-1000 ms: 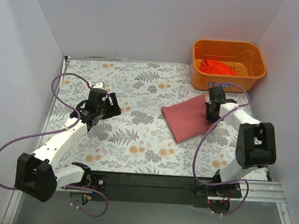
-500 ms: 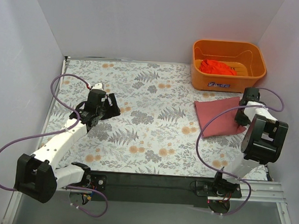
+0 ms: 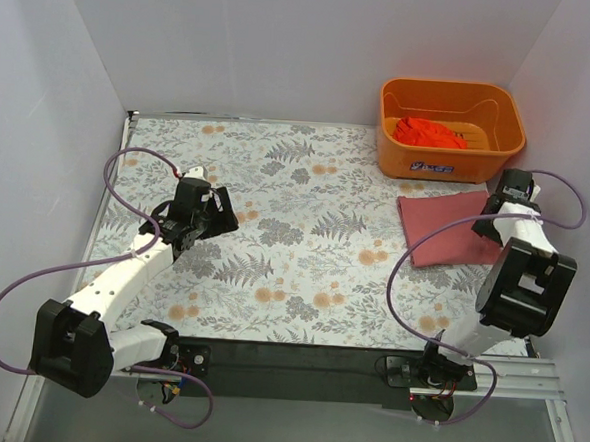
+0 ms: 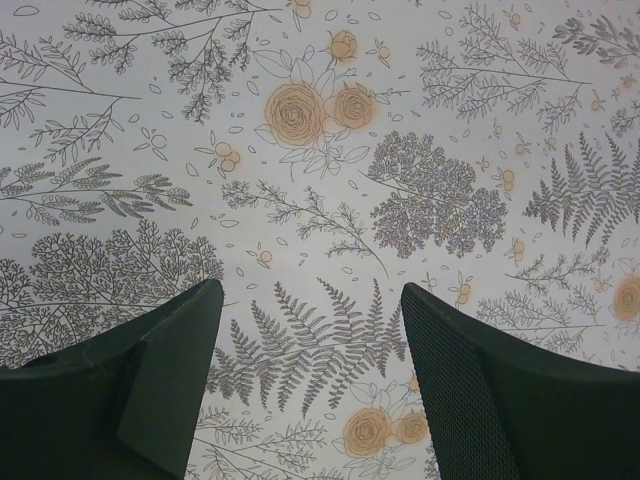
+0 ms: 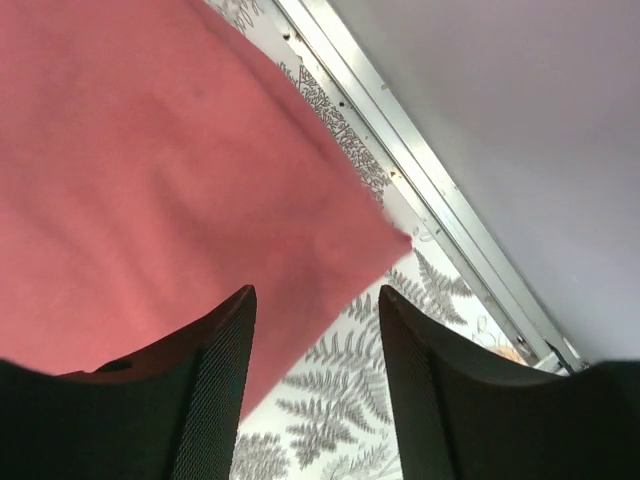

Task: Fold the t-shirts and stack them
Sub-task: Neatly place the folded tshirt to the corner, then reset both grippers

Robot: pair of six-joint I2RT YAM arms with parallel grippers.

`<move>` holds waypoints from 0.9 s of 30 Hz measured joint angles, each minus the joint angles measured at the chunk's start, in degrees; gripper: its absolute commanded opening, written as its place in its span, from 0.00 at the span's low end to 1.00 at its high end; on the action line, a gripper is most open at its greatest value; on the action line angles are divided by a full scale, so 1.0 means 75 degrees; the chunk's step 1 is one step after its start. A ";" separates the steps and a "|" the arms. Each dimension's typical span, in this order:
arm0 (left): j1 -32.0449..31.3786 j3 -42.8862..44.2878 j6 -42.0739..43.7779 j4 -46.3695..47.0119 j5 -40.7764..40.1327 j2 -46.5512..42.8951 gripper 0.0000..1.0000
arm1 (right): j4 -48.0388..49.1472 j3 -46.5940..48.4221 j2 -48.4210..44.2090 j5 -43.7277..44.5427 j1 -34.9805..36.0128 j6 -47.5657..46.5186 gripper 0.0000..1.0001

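Observation:
A folded dusty pink-red t-shirt (image 3: 449, 227) (image 5: 150, 170) lies flat on the floral table at the right, just in front of the basket. My right gripper (image 3: 508, 202) (image 5: 317, 300) hovers over the shirt's right edge, open, with nothing between its fingers. A brighter orange-red t-shirt (image 3: 431, 132) lies crumpled inside the orange basket (image 3: 453, 98). My left gripper (image 3: 214, 208) (image 4: 312, 300) hangs open over bare tablecloth at the left, far from both shirts.
The orange basket stands in the back right corner. White walls close in the table on three sides. A metal rail (image 5: 420, 170) runs along the table's right edge, close to the right gripper. Purple cables loop from both arms.
The right gripper dragged the pink-red shirt from the table's middle to the right side in front of the basket, then opened and let it go. The left arm has barely moved.

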 measured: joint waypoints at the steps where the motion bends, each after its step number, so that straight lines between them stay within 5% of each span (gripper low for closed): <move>1: 0.0000 0.0000 0.0000 0.0000 0.0000 0.0000 0.71 | -0.0009 -0.0099 -0.0329 -0.0061 0.0000 0.0108 0.65; 8: 0.0000 -0.0050 -0.0003 0.0009 -0.0003 -0.0055 0.71 | 0.0562 -0.1562 -0.2993 -0.1142 0.0000 0.1343 0.72; 13: 0.0000 -0.0125 0.0000 0.0009 -0.0003 -0.0154 0.70 | 0.1425 -0.3544 -0.3975 -0.2311 -0.0038 0.2771 0.65; 19: 0.0000 -0.0134 0.0000 0.0009 -0.0003 -0.0198 0.69 | 0.2815 -0.5173 -0.4389 -0.3279 -0.0233 0.4447 0.60; 27: 0.0000 -0.0146 0.0003 0.0012 -0.0006 -0.0265 0.69 | 0.4876 -0.5552 -0.3436 -0.3821 -0.0274 0.5432 0.59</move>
